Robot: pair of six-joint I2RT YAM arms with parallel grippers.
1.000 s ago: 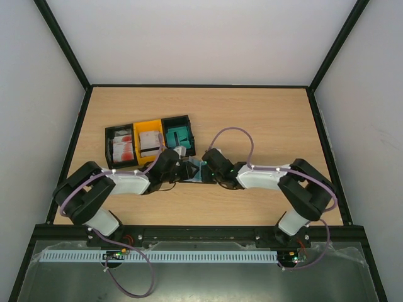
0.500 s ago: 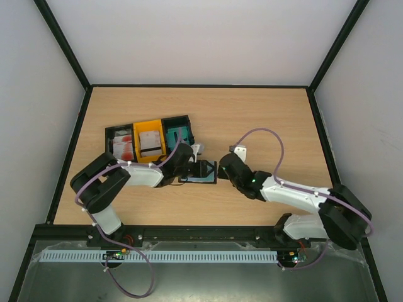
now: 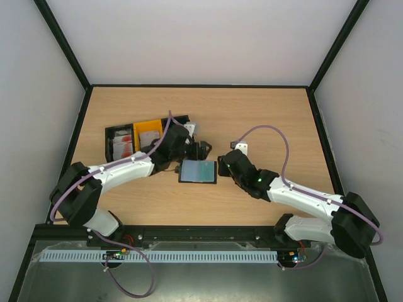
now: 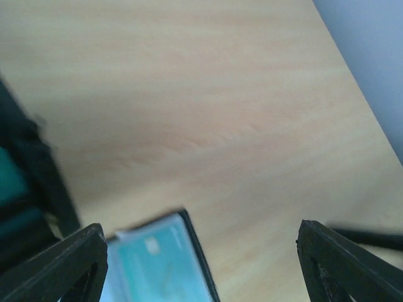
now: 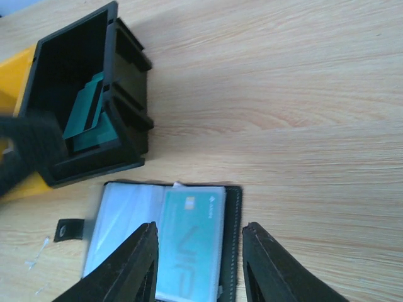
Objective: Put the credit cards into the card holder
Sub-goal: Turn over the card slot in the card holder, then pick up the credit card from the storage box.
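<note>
With one teal card [image 5: 189,248] lying in the open holder [image 5: 234,236] and more cards [image 5: 88,116] waiting in the bins [image 5: 128,82], the left tool [image 4: 200,229] is gaping wide and the right tool [image 5: 200,229] narrower, both empty.

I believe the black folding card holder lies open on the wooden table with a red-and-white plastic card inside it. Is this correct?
Not quite. The thin plastic card inside is teal, not red-and-white, as the right wrist view shows. The black folding card holder does lie open on the wooden table.
</note>
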